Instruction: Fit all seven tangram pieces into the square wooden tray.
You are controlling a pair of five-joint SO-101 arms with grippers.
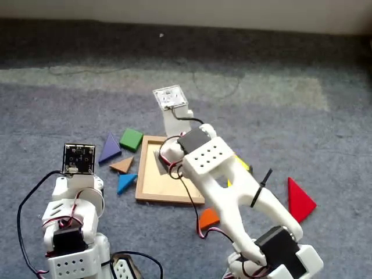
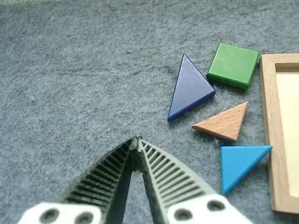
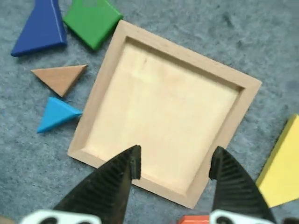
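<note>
The right gripper (image 3: 176, 162) hangs wide open and empty over the bare wooden tray (image 3: 191, 59), I think ready to fetch a piece, as the green square (image 2: 232, 64) and the rest lie on the carpet (image 2: 70, 70) beside it, while the left gripper (image 2: 136, 142) sits pinched shut.

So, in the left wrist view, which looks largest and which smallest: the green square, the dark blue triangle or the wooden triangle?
1. Green square and dark blue triangle: they look about alike, too close to rank.
2. Wooden triangle: clearly the smallest of the three.
</note>
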